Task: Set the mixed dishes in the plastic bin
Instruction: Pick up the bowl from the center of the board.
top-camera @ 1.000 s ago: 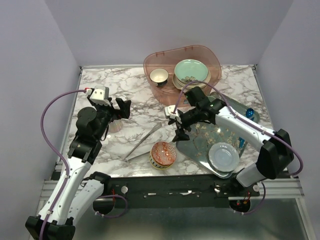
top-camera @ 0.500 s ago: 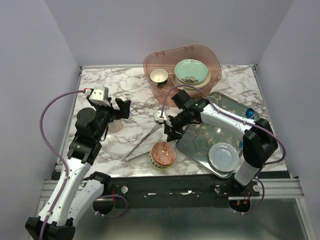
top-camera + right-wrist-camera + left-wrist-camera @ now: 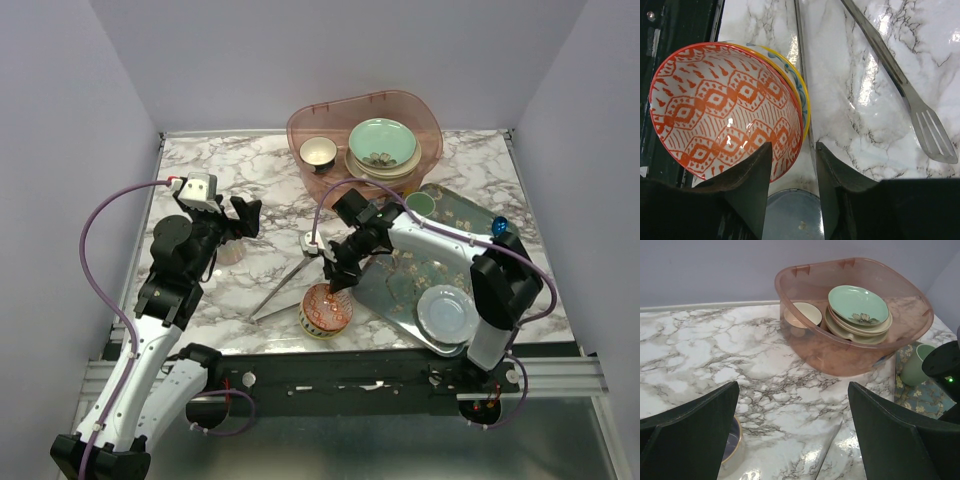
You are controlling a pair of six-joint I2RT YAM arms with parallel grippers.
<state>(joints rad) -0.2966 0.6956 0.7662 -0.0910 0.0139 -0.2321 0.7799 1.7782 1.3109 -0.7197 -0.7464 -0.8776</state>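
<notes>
My right gripper [image 3: 794, 150] straddles the rim of the red bowl [image 3: 725, 110], in front of the bin [image 3: 840, 357], to pinch it; whether it's clamped, I cannot tell. Left gripper [image 3: 792, 387] gapes, idle.

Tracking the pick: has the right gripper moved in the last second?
Yes: the right gripper moved left and nearer, off the tray edge to the red bowl.

Bright, even light falls from overhead; shadows are soft. Glare streaks the marble tabletop [image 3: 875, 85] beyond the right gripper's [image 3: 793, 146] jaws and glints in the red patterned bowl [image 3: 725, 115] left of them. Its fingers [image 3: 740, 195] look dark and soft.
</notes>
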